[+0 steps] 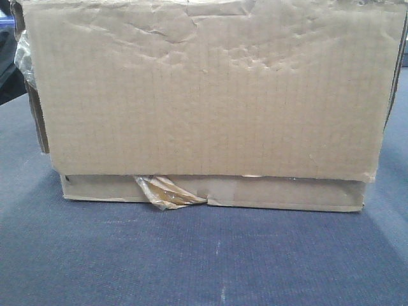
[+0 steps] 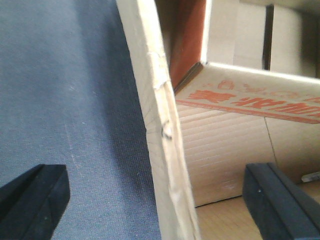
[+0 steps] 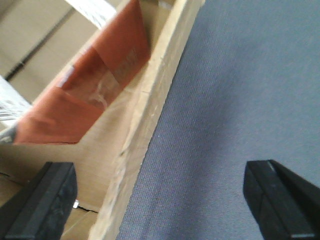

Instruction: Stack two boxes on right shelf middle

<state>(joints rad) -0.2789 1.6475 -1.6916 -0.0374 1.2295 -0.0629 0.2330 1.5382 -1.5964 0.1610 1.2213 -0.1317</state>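
Observation:
A large open cardboard box (image 1: 210, 102) fills the front view, standing on a blue cloth surface (image 1: 191, 261), with crumpled tape (image 1: 167, 191) at its lower edge. My left gripper (image 2: 158, 200) is open and straddles the box's left wall (image 2: 162, 150); one finger (image 2: 35, 197) is outside over the cloth, the other (image 2: 280, 200) inside. My right gripper (image 3: 156, 200) is open and straddles the right wall (image 3: 135, 150); one finger (image 3: 45, 200) is inside, the other (image 3: 282, 200) outside. A red-printed flap (image 3: 95, 85) folds inward. No second box or shelf is in view.
Red printed lettering (image 2: 250, 102) runs along an inner flap in the left wrist view. A dark object (image 1: 9, 57) shows at the far left of the front view behind the box. Blue cloth spreads in front of the box.

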